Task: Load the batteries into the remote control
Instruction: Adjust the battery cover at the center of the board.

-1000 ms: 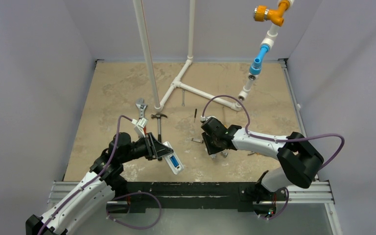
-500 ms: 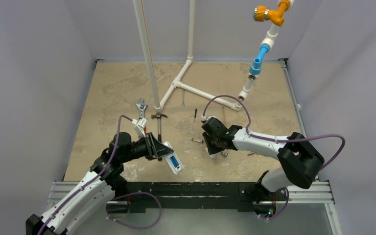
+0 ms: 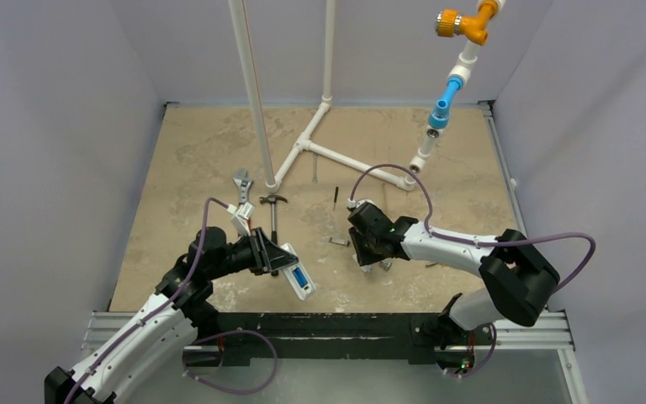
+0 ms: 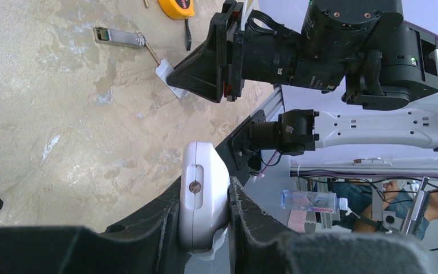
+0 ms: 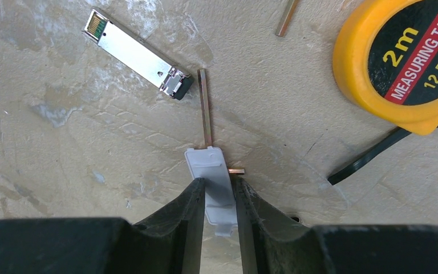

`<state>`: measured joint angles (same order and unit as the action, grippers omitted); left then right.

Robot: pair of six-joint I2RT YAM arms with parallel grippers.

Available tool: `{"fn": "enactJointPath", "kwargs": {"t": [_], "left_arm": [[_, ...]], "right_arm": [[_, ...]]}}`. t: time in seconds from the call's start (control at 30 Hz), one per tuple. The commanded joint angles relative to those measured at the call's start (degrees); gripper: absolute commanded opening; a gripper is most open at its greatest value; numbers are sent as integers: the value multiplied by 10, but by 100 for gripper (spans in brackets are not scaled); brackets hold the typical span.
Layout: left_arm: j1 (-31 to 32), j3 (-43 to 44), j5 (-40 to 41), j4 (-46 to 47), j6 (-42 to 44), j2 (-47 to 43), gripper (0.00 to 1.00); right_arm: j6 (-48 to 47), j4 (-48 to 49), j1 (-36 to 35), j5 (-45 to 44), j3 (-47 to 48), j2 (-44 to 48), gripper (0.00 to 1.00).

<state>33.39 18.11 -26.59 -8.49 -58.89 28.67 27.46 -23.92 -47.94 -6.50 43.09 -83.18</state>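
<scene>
My left gripper (image 3: pixel 289 264) is shut on the white remote control (image 3: pixel 300 279) and holds it tilted above the table's near edge. Blue shows in its open battery recess, which is the batteries (image 3: pixel 299 275). In the left wrist view the remote (image 4: pixel 204 185) stands end-on between the fingers (image 4: pixel 165 214). My right gripper (image 3: pixel 371 255) is low at the table, part open around the small flat grey-white cover piece (image 5: pixel 210 161), which lies between its fingers (image 5: pixel 191 202). The cover piece also shows in the left wrist view (image 4: pixel 168 77).
A silver plug-in module (image 5: pixel 137 54), a thin metal rod (image 5: pixel 205 108) and a yellow measuring tape (image 5: pixel 402 57) lie just beyond the right gripper. A wrench (image 3: pixel 241 181) and a hammer (image 3: pixel 274 206) lie behind the left gripper. White pipes (image 3: pixel 336 156) stand at the back.
The right gripper has hardly moved over the cover piece. The left arm and the remote have not moved.
</scene>
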Motion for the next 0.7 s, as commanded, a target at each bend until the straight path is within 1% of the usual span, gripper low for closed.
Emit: {"fn": "enactJointPath", "kwargs": {"t": [0.0, 0.27, 0.5, 0.67], "left_arm": [[-3, 11, -4, 32, 7, 3, 0], [-3, 12, -6, 33, 7, 4, 0], [-3, 13, -5, 30, 8, 1, 0], [-3, 12, -4, 27, 9, 0, 0]], "right_arm": [[23, -12, 0, -8, -19, 11, 26], [43, -1, 0, -11, -21, 19, 26], [46, 9, 1, 6, -23, 10, 36], [40, 8, 1, 13, -24, 7, 38]]}}
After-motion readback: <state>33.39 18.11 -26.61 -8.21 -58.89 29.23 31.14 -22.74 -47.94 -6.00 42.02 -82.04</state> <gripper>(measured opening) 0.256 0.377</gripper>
